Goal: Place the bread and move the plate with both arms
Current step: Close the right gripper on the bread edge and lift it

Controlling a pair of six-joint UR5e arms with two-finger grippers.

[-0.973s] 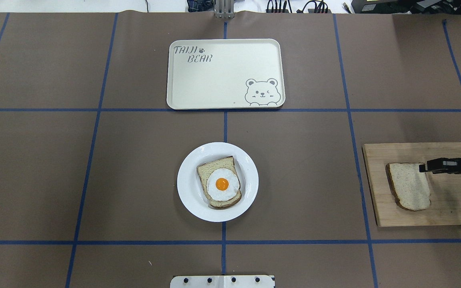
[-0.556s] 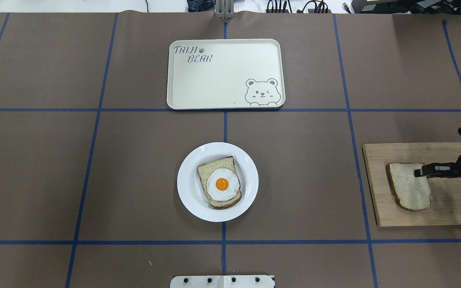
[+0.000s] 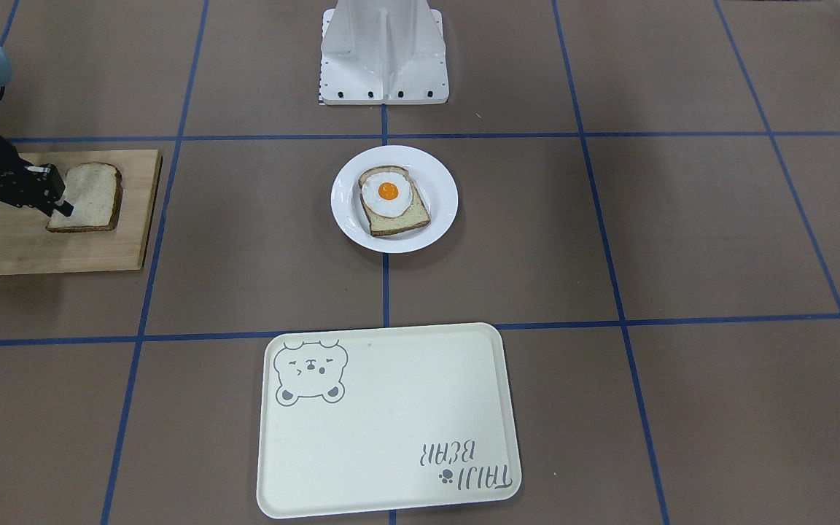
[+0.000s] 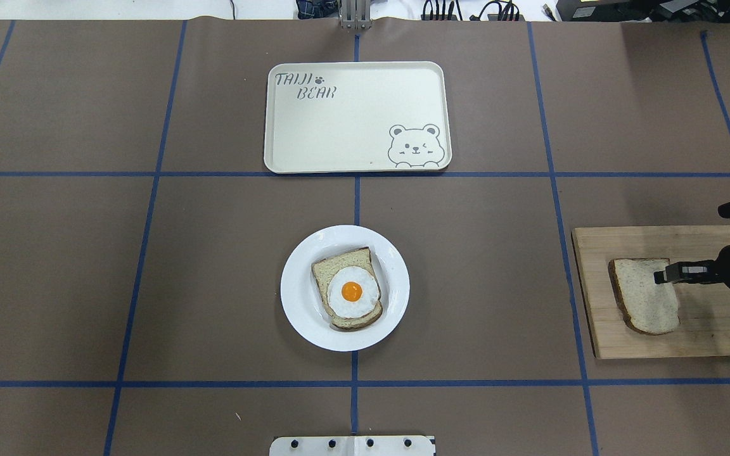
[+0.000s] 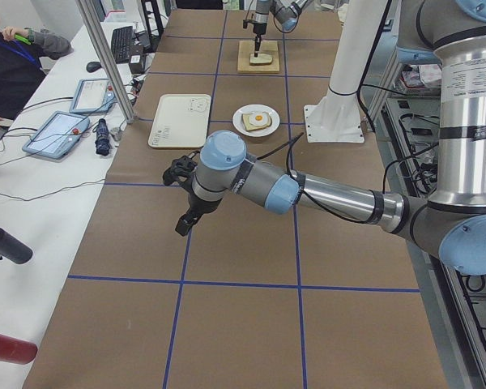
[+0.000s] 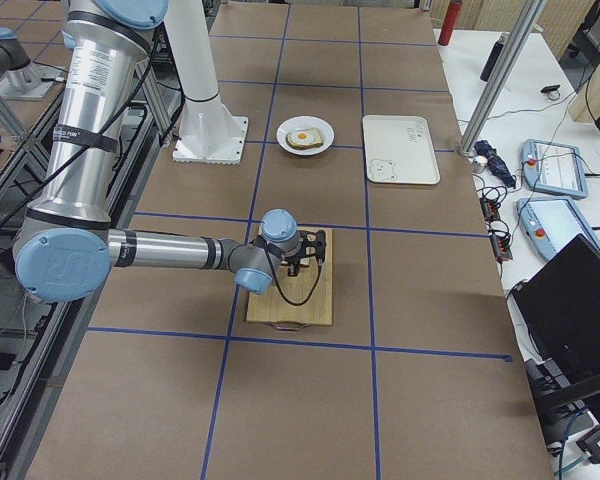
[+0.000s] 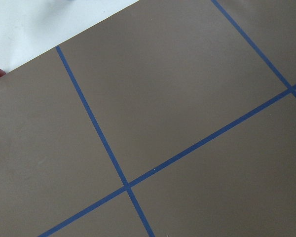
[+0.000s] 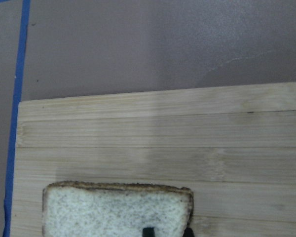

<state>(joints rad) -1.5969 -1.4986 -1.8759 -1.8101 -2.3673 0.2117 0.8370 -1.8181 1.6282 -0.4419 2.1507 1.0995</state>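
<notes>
The bread (image 4: 640, 297) lies flat on the board (image 4: 720, 329), its near edge at the right jaws' tips. Whether the left jaws are closed cannot be told; the right jaws are partly open. A shallow edge grip may tear or drop the slice. Bare desk (image 4: 479, 285) is left between these jaws and the plate (image 4: 295, 310), well apart.

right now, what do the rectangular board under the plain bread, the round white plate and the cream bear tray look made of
Rectangular tan board: wood, likely bamboo, matte; parallel strips and grain show.
Round white plate: glazed ceramic or melamine, glossy; soft sheen on its rim.
Cream rectangular bear tray: probably plastic, matte; flat even colour, printed drawing.
</notes>
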